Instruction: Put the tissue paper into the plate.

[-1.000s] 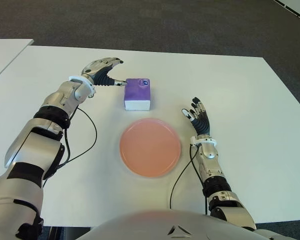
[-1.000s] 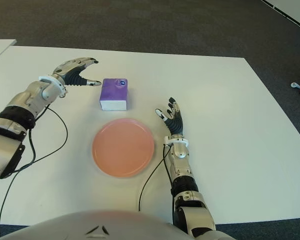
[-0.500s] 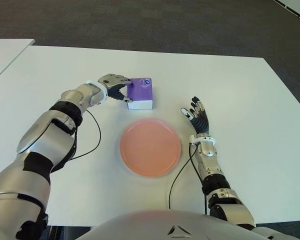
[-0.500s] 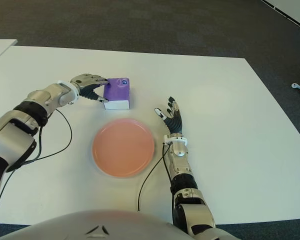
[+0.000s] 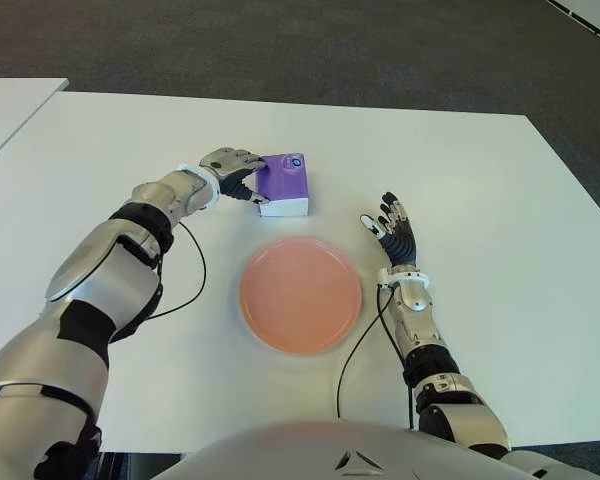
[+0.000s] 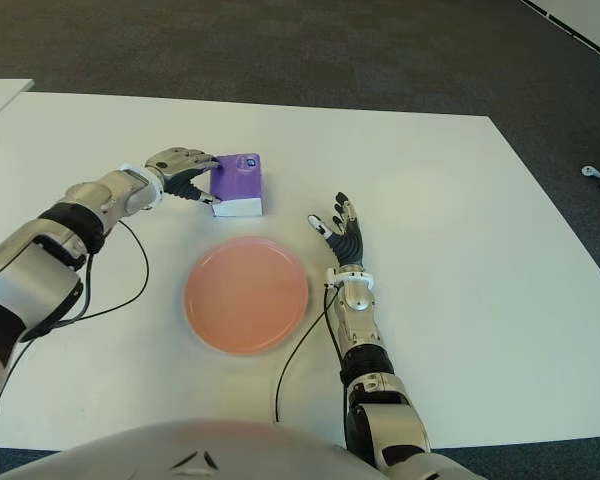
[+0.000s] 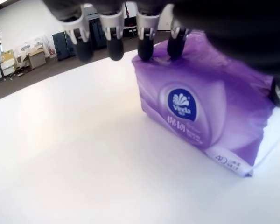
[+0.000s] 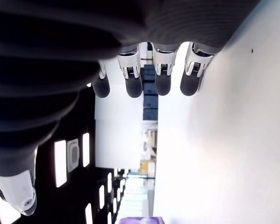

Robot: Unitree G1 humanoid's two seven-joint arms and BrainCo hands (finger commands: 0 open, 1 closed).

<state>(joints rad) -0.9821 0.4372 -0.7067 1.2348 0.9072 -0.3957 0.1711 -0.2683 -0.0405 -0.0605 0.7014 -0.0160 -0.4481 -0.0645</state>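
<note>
A purple tissue pack point(image 5: 284, 183) with a white base lies on the white table point(image 5: 500, 200), just beyond the pink round plate point(image 5: 300, 294). My left hand point(image 5: 242, 180) is at the pack's left end. In the left wrist view its fingertips point(image 7: 144, 50) press on the top edge of the pack point(image 7: 200, 107) and the thumb sits at the opposite side, but the hand is not shut on it. The pack looks slightly tilted. My right hand point(image 5: 393, 230) shows to the right of the plate, fingers spread, holding nothing.
Black cables run over the table from each wrist, one left of the plate point(image 5: 190, 285) and one at its lower right point(image 5: 355, 350). A second white table point(image 5: 10, 110) stands at the far left. Dark carpet lies beyond the far edge.
My left hand swung in from left of the pack and came down open at the pack's left end. The pack shifted slightly right and tipped. The right hand stayed put.
</note>
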